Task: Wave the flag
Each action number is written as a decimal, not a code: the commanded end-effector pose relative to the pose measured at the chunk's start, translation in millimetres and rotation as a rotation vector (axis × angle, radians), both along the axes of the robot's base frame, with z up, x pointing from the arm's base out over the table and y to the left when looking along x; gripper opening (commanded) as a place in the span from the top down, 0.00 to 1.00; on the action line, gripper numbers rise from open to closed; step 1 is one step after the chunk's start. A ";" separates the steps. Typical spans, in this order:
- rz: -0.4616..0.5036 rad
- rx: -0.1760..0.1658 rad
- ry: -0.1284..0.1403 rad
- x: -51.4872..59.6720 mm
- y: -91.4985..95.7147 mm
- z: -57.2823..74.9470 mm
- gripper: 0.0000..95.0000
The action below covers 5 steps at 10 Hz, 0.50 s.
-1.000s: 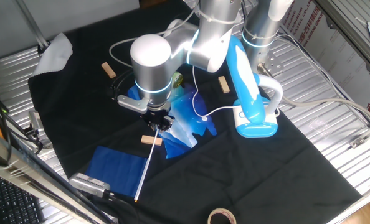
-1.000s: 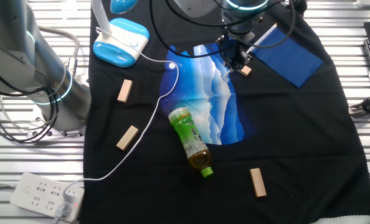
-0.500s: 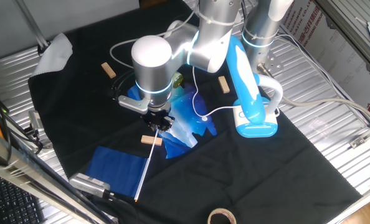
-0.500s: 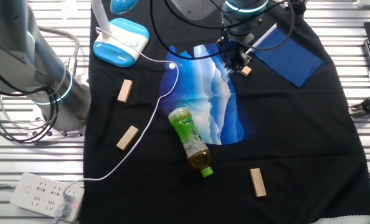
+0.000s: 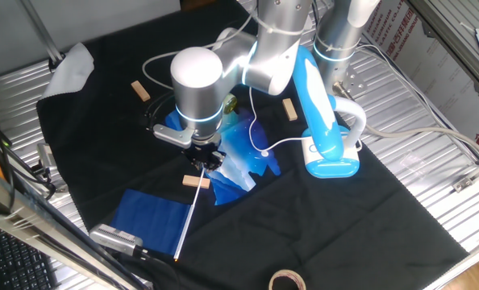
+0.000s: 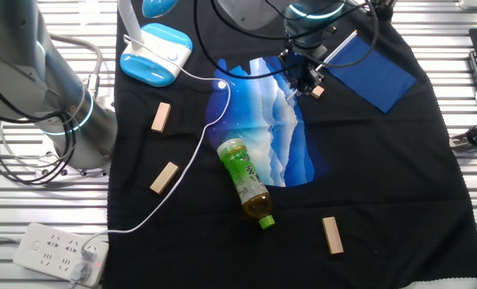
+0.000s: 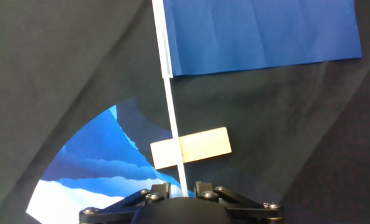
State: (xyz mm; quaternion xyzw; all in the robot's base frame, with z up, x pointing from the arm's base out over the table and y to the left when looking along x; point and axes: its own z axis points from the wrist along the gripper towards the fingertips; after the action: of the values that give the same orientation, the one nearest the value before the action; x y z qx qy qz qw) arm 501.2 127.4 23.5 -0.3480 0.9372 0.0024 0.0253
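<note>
The flag lies flat on the black cloth: dark-blue cloth [image 5: 147, 221] on a thin white stick [image 5: 185, 221]. It also shows in the other fixed view [image 6: 375, 68] and at the top of the hand view [image 7: 260, 31]. The stick [image 7: 175, 137] runs over a small wooden block [image 7: 190, 147] and ends between my jaws. My gripper [image 5: 205, 161] [image 6: 304, 80] [image 7: 184, 190] is low over the stick's free end, pointing down. Its jaws stand on either side of the stick with a small gap on each side.
A flat blue-and-white print [image 5: 243, 153] [image 6: 271, 120] lies under and beside the gripper. A green bottle [image 6: 245, 181], loose wooden blocks [image 6: 161, 116] [image 6: 332, 234], a blue-and-white lamp [image 5: 324, 121] with its cable, a tape roll [image 5: 286, 280] and a metal tool [image 5: 114, 238] lie around.
</note>
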 end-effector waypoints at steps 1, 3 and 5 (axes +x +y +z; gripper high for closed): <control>0.000 0.002 -0.001 0.4 0.0 -0.9 0.80; -0.001 0.001 -0.001 1.0 0.4 -3.0 0.80; -0.002 0.001 -0.002 1.4 1.0 -4.9 0.80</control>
State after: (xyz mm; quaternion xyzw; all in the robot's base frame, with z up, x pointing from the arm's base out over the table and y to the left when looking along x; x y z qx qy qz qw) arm 502.6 128.4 17.7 -0.3469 0.9376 0.0027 0.0261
